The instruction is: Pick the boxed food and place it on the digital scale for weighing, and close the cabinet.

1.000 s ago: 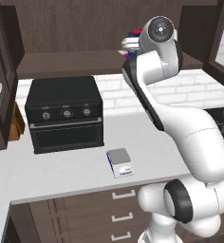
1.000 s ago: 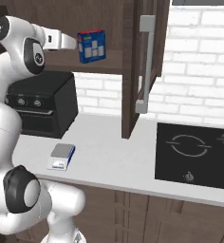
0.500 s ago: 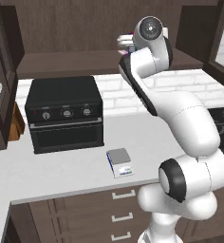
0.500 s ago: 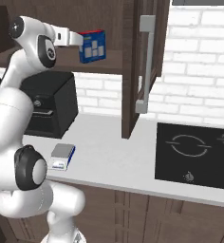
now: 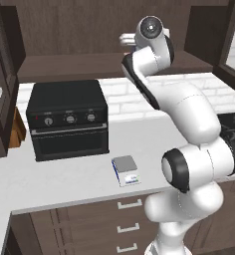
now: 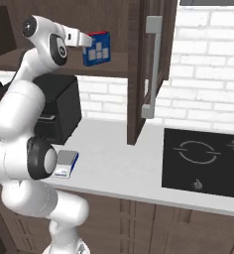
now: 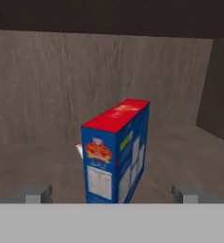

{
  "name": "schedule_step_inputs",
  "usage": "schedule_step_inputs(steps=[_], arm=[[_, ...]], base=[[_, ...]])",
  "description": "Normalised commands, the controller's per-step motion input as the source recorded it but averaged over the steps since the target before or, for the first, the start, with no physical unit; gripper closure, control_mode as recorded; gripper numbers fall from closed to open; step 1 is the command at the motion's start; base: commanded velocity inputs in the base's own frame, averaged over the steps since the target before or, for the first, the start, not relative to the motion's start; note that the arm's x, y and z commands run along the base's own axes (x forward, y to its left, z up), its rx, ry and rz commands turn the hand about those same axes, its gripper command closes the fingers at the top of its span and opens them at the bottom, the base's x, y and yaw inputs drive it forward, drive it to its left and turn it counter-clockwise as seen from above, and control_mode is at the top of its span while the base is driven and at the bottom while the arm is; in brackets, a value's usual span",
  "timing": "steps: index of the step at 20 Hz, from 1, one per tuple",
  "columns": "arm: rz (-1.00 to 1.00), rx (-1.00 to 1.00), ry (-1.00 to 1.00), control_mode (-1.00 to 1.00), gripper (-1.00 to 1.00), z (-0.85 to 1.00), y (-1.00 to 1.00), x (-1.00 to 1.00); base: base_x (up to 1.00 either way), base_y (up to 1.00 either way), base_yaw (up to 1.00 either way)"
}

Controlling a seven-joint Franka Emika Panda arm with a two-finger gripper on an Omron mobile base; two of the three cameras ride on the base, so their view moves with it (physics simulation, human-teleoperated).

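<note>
Room: I see the cabinet (image 6: 139, 69) door swung out, its edge over the worktop (image 6: 114, 163); open shelf space either side of the boxed food (image 7: 116, 152).
Arm: raised, reaching level into the shelf.
Jaws: gripper (image 7: 113, 193) wide, tips flank box, not touching.
Scale: digital scale (image 5: 126, 170) near worktop front edge, bare.

wall: white brick (image 6: 208, 59) | counter: white (image 5: 64, 184) | drawers: dark brown (image 5: 89, 219) | hob: black (image 6: 203, 158)
</note>
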Motion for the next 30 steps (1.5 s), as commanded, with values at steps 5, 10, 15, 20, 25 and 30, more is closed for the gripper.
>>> schedule_step_inputs(steps=[5,10,15,20,25,30], arm=[[-0.01,0.0,0.0,-1.0,-1.0,-0.05,0.0,0.43],[-0.01,0.0,0.0,-1.0,-1.0,-0.03,0.0,0.37],[0.0,0.0,0.0,-1.0,-1.0,-0.02,0.0,0.27],[0.0,0.0,0.0,-1.0,-1.0,0.0,-0.11,0.12],[0.0,0.0,0.0,-1.0,-1.0,-0.1,-0.17,0.12],[0.0,0.0,-0.01,-1.0,1.0,-0.1,-0.02,0.08]], base=[[0.0,0.0,0.0],[0.0,0.0,0.0],[0.0,0.0,0.0],[0.0,0.0,0.0],[0.0,0.0,0.0],[0.0,0.0,0.0]])
